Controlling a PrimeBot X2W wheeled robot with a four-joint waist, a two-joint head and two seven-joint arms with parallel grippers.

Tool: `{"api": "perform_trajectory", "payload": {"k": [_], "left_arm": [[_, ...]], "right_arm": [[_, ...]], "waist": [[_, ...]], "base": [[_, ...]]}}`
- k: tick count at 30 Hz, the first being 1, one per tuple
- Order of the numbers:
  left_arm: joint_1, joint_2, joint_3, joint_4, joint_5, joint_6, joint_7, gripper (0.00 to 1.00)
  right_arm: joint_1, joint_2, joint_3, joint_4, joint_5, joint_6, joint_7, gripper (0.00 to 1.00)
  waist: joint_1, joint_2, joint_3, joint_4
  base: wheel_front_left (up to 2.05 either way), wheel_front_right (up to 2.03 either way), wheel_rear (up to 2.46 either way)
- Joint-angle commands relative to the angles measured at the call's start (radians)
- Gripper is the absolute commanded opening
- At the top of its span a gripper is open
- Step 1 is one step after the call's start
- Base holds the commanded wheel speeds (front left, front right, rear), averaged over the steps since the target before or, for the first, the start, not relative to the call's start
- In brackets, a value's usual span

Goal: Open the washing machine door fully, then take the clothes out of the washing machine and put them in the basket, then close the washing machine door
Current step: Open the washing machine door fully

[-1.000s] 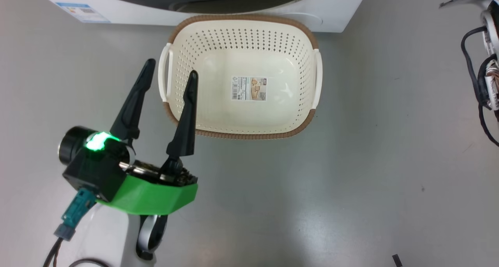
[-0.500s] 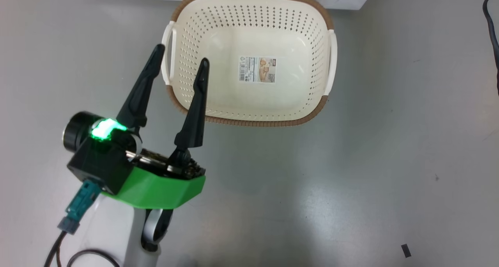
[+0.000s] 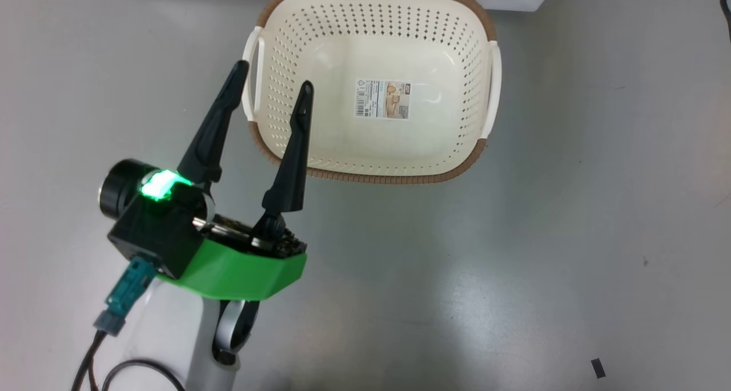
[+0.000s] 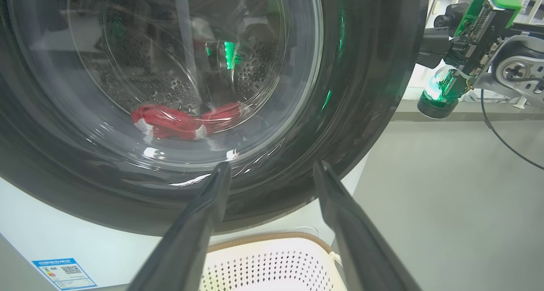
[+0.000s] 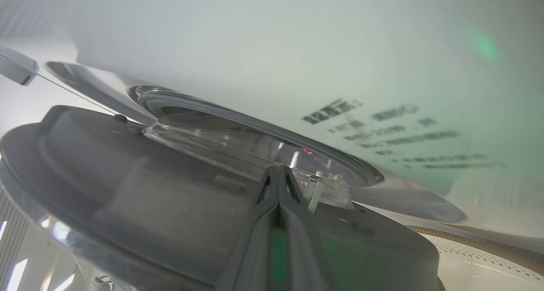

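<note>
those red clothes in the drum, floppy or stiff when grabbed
Probably floppy: the clothes lie crumpled and sagging on the drum bottom, so they would likely drape when lifted. Likely light: it is a small, thin heap. They look tangled together, so one may drag another along.

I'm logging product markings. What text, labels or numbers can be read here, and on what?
Nothing reads clearly.
Paper label on the basket floor: barcode, print too small.
Blue sticker on the washing machine: QR code, text too small.
Dark print on the washing machine's white panel: blurred.
</note>
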Motion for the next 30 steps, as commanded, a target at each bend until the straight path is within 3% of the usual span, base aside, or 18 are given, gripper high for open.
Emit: {"api": "perform_trajectory", "payload": {"k": [1,30], "left_arm": [[0.011,0.02,0.026,-0.018,-0.004,0.006,-0.005,1.0],[0.065,0.02,0.082,0.048,0.014,0.004,-0.005,1.0]], "right_arm": [[0.012,0.028,0.009,-0.035,0.007,0.004,0.01,0.0],[0.253,0.077,0.03,-0.162,0.021,0.004,0.096,0.0]], "waist": [[0.0,0.0,-0.003,-0.004],[0.0,0.0,-0.156,-0.044]], "base": [[0.0,0.0,0.0],[0.0,0.0,0.0]]}}
